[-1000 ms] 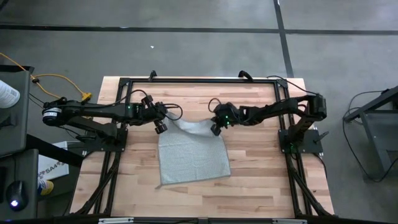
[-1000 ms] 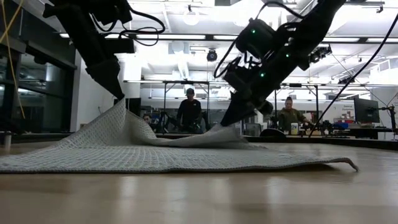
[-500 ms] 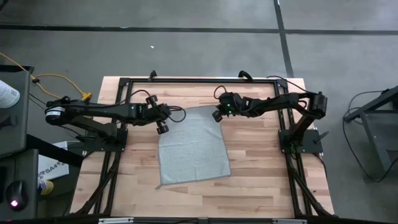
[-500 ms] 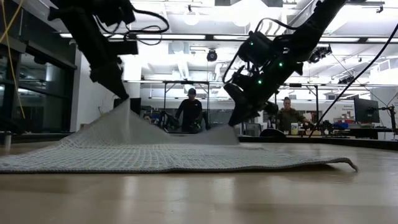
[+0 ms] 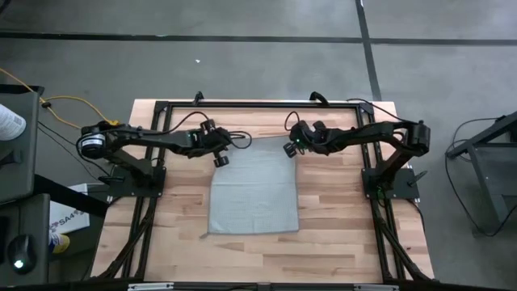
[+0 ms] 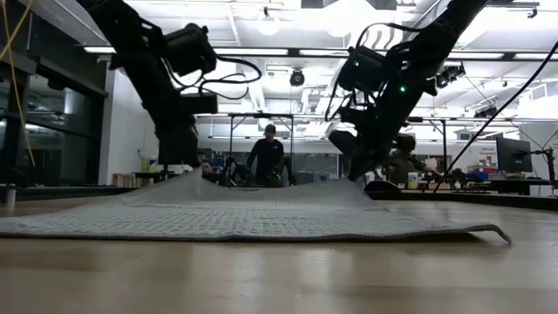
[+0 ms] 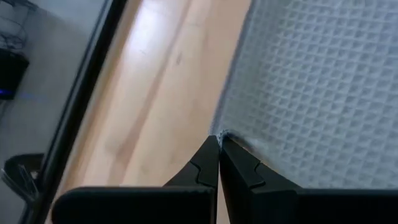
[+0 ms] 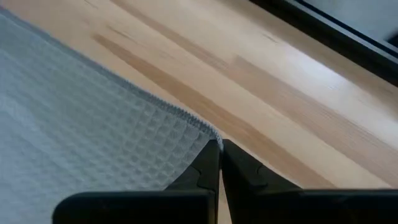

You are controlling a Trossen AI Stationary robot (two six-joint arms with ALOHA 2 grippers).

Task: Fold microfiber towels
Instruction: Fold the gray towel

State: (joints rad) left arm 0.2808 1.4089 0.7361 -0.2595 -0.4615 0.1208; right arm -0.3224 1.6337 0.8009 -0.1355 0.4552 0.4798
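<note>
While pinching far corners, both end effectors hold the towel (image 5: pixel 253 191) flat.

Wood table (image 5: pixel 331 202), 2 ppl (image 6: pixel 264 157) behind

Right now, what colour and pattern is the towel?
Light grey-blue towel with a fine waffle grid; clearest in the left wrist view.

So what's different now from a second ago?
Both arms pulled the towel's far corners away from the near edge, so the cloth now lies nearly flat instead of bunched. The left gripper and right gripper still pinch a corner each, jaws shut. The near edge stayed on the table.
</note>
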